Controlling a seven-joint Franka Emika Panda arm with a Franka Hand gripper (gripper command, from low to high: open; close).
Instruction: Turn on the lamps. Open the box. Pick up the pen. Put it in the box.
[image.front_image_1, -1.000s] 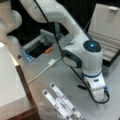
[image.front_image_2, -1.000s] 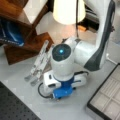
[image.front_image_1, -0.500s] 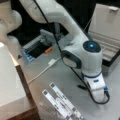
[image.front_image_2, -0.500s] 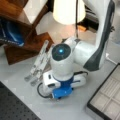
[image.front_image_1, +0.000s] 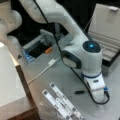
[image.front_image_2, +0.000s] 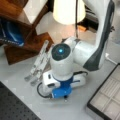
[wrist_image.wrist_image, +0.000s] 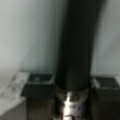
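The gripper (wrist_image.wrist_image: 72, 87) was down at the grey tabletop (image.front_image_1: 62, 80), its two dark fingers (wrist_image.wrist_image: 38, 86) standing on either side of the slim black pen (wrist_image.wrist_image: 75, 45) with a short silvery section near its lower end. The pen ran lengthwise up the wrist view between the fingers, with a little gap showing on each side, so the jaws were narrow around it without being seen to clamp. In a front view the pen's dark end (image.front_image_1: 79, 92) lay on the table just beside the white gripper body (image.front_image_1: 96, 88).

Near the gripper, toward a front view's bottom, lay long white strips (image.front_image_1: 62, 102); clear strips (image.front_image_2: 38, 66) lay beside the arm.

The large flat rectangular box (image.front_image_1: 106, 42) with a raised lid stood open at a front view's right, well apart from the pen; its pale compartmented inside (image.front_image_2: 110, 98) showed at a front view's lower right. A pale lamp shade (image.front_image_2: 68, 11) glowed at a front view's top.
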